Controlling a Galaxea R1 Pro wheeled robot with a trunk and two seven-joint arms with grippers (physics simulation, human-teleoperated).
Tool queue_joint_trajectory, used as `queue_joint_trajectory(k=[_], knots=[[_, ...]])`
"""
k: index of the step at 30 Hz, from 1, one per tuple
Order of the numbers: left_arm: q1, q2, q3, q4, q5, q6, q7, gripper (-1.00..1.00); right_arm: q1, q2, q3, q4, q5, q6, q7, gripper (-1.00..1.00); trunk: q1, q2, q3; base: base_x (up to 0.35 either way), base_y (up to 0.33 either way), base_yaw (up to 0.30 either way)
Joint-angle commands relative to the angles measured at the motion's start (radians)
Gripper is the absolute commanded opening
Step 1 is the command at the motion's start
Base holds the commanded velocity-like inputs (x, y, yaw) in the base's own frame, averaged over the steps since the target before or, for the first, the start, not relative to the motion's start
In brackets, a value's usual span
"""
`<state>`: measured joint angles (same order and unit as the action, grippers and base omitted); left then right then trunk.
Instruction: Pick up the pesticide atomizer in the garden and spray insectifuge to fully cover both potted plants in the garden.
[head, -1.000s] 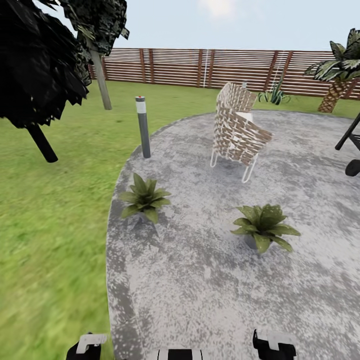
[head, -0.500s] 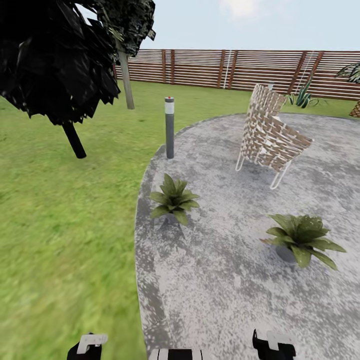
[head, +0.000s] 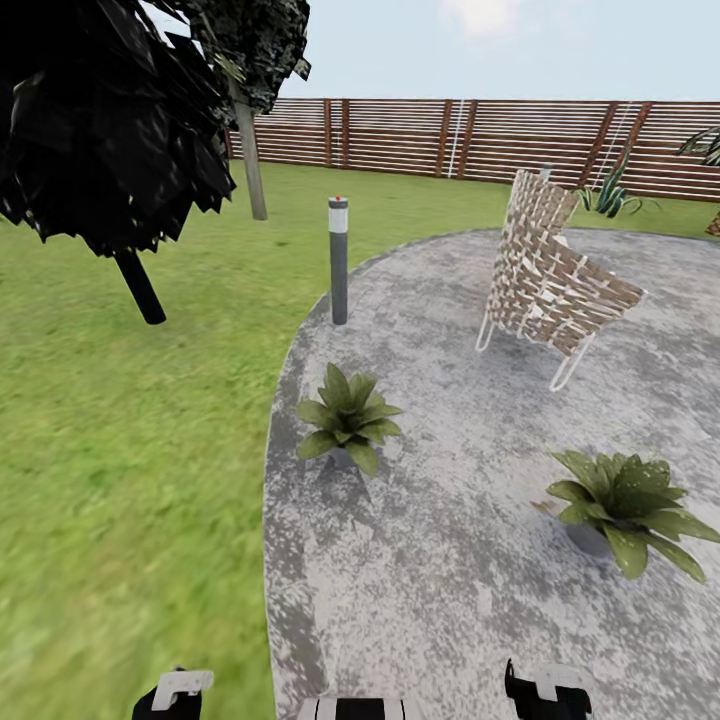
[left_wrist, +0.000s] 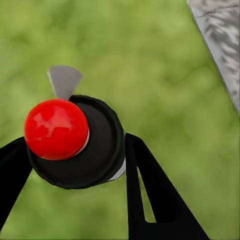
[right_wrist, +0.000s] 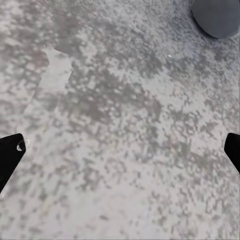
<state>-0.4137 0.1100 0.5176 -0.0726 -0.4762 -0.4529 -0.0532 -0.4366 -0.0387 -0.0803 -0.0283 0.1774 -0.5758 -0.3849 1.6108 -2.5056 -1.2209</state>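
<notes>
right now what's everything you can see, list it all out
potted plants: 2, green leaves in grey pots, on the patio, one near its lawn edge, one further right
pesticide atomizer: 1, dark body with red spot, between the left gripper's fingers
bollard lamp: 1, grey, at the patio edge
woven chair: 1, brown and white, far side of patio
patio: 1, mottled grey
lawn: green, left of patio
fence: brown slats, at the back
tree: dark foliage, on the lawn
left gripper: black, shut on the atomizer
right gripper: black, open over paving
</notes>
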Motion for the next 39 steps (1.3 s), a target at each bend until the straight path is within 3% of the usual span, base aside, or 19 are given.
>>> queue_joint_trajectory(k=[1, 15, 26, 31, 33, 34, 35, 36, 37, 39], knots=[[0.003, 0.0, 0.009, -0.002, -0.004, -0.003, -0.005, -1.0, 0.0, -0.002, -0.007, 0.001, 0.014, -0.003, -0.002, 1.0, 0.0, 0.0, -0.001, 0.334, 0.001, 0.0], [0.004, -0.001, 0.007, -0.003, -0.004, -0.003, -0.005, -1.0, 0.001, -0.001, -0.007, 0.0, 0.013, -0.003, -0.003, 1.0, 0.0, 0.0, -0.001, 0.325, 0.044, 0.0], [0.004, -0.004, 0.006, -0.003, -0.006, -0.003, -0.006, -1.0, 0.001, -0.001, -0.007, 0.001, 0.013, -0.003, -0.003, 1.0, 0.0, 0.0, -0.001, 0.127, 0.0, 0.0], [0.004, -0.007, -0.005, -0.005, -0.021, 0.003, -0.013, -1.0, 0.001, -0.001, -0.002, -0.002, 0.021, -0.003, 0.001, 1.0, 0.0, 0.0, -0.001, 0.107, 0.0, 0.0], [-0.001, -0.004, -0.017, -0.006, -0.046, 0.004, -0.025, -1.0, 0.001, -0.001, 0.001, -0.006, 0.038, -0.002, 0.007, 1.0, 0.0, 0.0, -0.001, 0.011, 0.0, 0.0], [-0.006, 0.001, -0.05, -0.012, -0.087, 0.003, -0.061, -1.0, 0.001, -0.004, 0.001, -0.01, 0.062, 0.0, 0.031, 1.0, 0.0, 0.0, -0.001, 0.004, 0.0, 0.0], [-0.01, 0.007, -0.085, -0.028, -0.132, 0.003, -0.126, -1.0, 0.001, -0.009, 0.0, -0.024, 0.097, 0.0, 0.098, 1.0, 0.0, 0.0, -0.001, 0.001, 0.0, 0.0], [-0.012, 0.01, -0.097, -0.038, -0.151, 0.004, -0.169, -1.0, 0.001, -0.011, -0.001, -0.04, 0.117, 0.0, 0.148, 1.0, 0.0, 0.0, -0.001, 0.0, 0.0, 0.0], [-0.021, 0.029, -0.113, -0.088, -0.201, 0.012, -0.318, -1.0, 0.001, -0.023, -0.001, -0.106, 0.174, 0.003, 0.308, 1.0, 0.0, 0.0, -0.001, 0.0, 0.0, 0.0], [-0.074, 0.057, -0.118, -0.157, -0.272, 0.047, -0.57, -1.0, 0.0, -0.049, -0.002, -0.208, 0.23, 0.028, 0.489, 1.0, 0.0, 0.0, -0.001, 0.0, 0.0, 0.0]])
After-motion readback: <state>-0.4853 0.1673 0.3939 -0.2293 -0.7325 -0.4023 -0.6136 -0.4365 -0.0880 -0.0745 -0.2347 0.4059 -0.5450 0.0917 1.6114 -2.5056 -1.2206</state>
